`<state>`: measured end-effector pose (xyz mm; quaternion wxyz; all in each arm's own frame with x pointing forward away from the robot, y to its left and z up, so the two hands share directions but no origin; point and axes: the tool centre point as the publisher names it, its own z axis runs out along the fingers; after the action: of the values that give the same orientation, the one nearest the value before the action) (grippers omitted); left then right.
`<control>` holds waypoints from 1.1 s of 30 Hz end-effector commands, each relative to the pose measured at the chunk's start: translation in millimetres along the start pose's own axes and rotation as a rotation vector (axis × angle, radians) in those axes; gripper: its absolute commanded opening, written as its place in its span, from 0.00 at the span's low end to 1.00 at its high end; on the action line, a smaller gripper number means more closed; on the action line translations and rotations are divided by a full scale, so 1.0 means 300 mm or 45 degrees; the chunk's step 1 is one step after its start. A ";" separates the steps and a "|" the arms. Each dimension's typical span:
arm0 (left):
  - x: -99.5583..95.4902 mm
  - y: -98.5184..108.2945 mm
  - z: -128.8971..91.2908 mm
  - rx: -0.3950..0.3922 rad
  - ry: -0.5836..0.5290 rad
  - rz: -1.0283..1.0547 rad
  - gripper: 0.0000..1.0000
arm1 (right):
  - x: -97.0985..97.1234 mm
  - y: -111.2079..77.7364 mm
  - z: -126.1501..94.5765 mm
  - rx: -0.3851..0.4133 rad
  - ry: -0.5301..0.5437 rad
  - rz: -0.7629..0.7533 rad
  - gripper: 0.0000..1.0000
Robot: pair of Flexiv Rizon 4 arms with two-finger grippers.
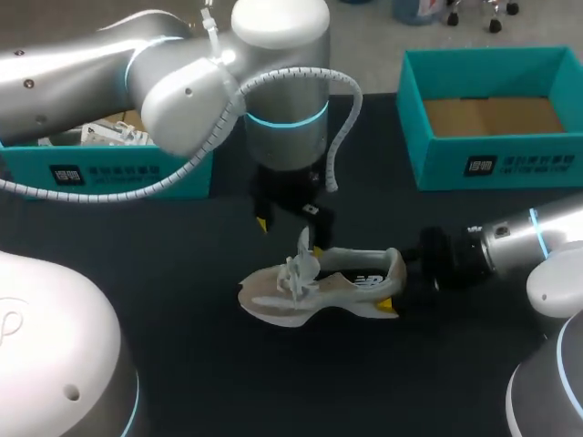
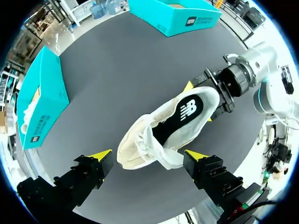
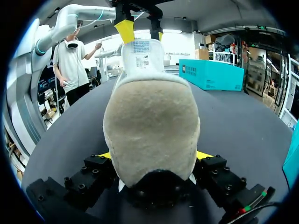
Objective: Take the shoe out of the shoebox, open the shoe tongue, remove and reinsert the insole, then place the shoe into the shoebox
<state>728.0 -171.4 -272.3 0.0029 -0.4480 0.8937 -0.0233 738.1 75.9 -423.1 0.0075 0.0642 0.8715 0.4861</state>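
A: Where's the sneaker (image 1: 319, 282)?
B: Out of its box, mid-frame on the surface (image 1: 182, 300). The right end effector (image 1: 396, 284) clamps its heel, and the left end effector (image 1: 290, 229) hangs spread above the tongue (image 1: 301, 262).
A: What remains?
B: Likely the insole (image 2: 184, 116) work, then the upper-right shoebox (image 1: 492, 168).

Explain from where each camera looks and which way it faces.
Head view: fixed above and behind the robot, looking down on the table; left arm and right arm enter from the sides.
Left wrist view: on the left wrist, looking down past the open left fingers into the shoe.
Right wrist view: on the right wrist, looking level along the shoe from its heel, which the right fingers hold.
Shared: both wrist views show the shoe and the other arm's fingers.
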 end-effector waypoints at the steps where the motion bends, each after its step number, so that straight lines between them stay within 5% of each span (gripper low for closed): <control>1: 0.032 -0.042 -0.028 -0.089 0.001 0.808 1.00 | 0.001 0.003 0.005 0.006 -0.002 0.001 0.00; 3: 0.060 -0.029 -0.050 -0.027 -0.023 1.141 1.00 | 0.001 0.003 0.005 0.006 -0.002 0.001 0.00; 14: 0.060 -0.029 -0.050 -0.027 -0.023 1.141 1.00 | 0.001 0.003 0.005 0.006 -0.002 0.001 0.00; 17: 0.094 -0.039 -0.091 0.081 -0.008 1.190 1.00 | 0.001 0.003 0.005 0.006 -0.002 0.001 0.00; 24: 0.168 -0.094 -0.123 0.098 -0.064 1.336 1.00 | 0.001 0.003 0.005 0.006 -0.002 0.001 0.00; 25: 0.177 -0.108 -0.111 0.120 -0.063 1.335 0.81 | 0.001 0.003 0.005 0.006 -0.002 0.001 0.00; 27: 0.186 -0.137 -0.073 0.133 -0.028 1.345 0.00 | 0.001 0.003 0.005 0.006 -0.002 0.001 0.00; 33: 0.213 -0.183 0.022 0.163 0.033 1.311 0.00 | 0.001 0.003 0.005 0.006 -0.002 0.001 0.00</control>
<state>727.2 -252.1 -252.8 0.0385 0.0527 0.9954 -0.0700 738.1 76.0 -423.1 0.0075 0.0641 0.8715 0.4862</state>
